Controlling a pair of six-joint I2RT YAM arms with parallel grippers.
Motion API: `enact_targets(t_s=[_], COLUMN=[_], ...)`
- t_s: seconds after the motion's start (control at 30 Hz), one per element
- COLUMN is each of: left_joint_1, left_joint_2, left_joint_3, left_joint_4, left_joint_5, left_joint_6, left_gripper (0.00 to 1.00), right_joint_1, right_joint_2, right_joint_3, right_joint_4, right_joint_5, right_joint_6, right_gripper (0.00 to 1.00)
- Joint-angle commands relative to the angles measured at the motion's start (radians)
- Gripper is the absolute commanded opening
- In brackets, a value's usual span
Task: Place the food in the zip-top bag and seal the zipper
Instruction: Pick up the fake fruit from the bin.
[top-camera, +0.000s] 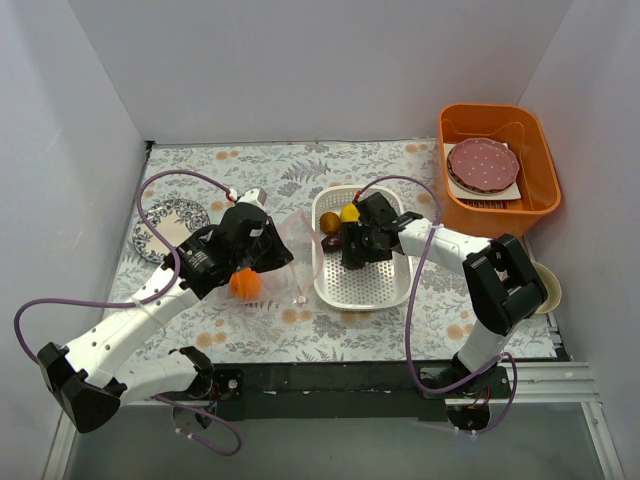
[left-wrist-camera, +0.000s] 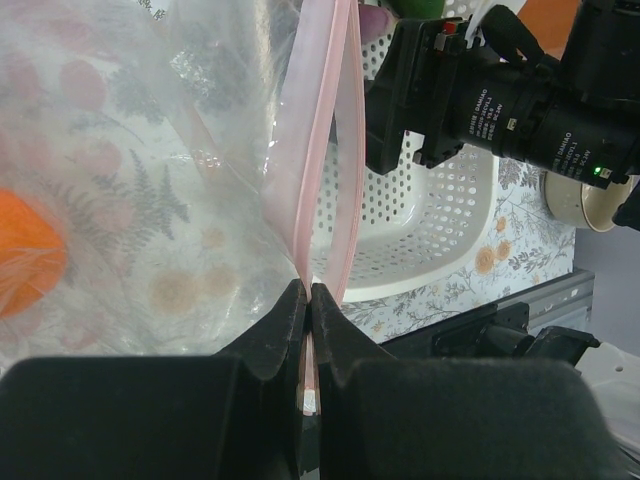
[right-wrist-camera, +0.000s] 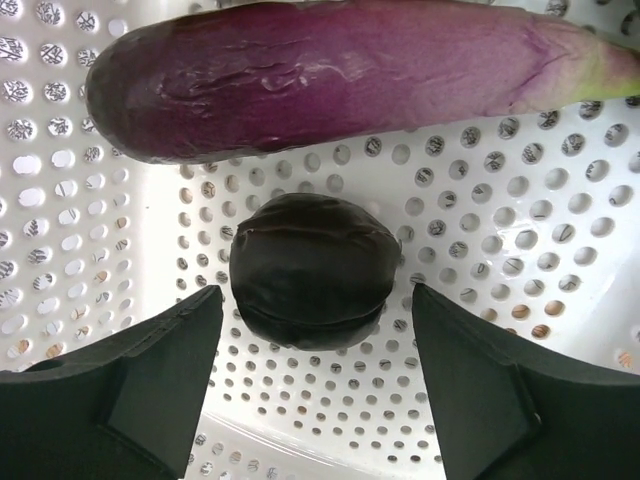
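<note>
Left jaws: pinched shut on the zipper (left-wrist-camera: 322, 160) at the bag (left-wrist-camera: 150, 130) mouth.
Right jaws: wide open astride the avocado (right-wrist-camera: 312, 265) in the basket (right-wrist-camera: 500, 220), not touching it.
Eggplant (right-wrist-camera: 330, 70): just beyond the avocado.
Orange (left-wrist-camera: 25, 250): inside the bag.
Handling: avocado likely light, hard and slick, so grip across its middle. The bag is thin and floppy.

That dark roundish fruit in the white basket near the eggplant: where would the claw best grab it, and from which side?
Across its widest middle, from straight above. The dark avocado lies on the white basket floor, apart from the eggplant, both flanks free. The open right gripper has a finger on either side; closing there should pinch its rounded flanks evenly.
</note>
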Motion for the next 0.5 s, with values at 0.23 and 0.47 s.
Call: enact_targets(t_s=[0.23,0.47], left_joint_1=[-0.002,0.0], left_joint_2=[-0.019,-0.027], left_joint_3=[0.017,0.005], left_joint_4=[0.01,0.018], left_joint_5=[-0.002,-0.008], left_joint_6=[-0.002,-0.011], left_gripper=[0.0,0.0], right_joint_1=[0.0,0.0], right_joint_2=[0.008,0.03], right_joint_3=[0.07,0.088], right_joint_4=[0.004,-0.039], right_joint_5=[0.021,0.038], right_joint_6=[-0.032,-0.041], right_gripper=[0.71,0.66])
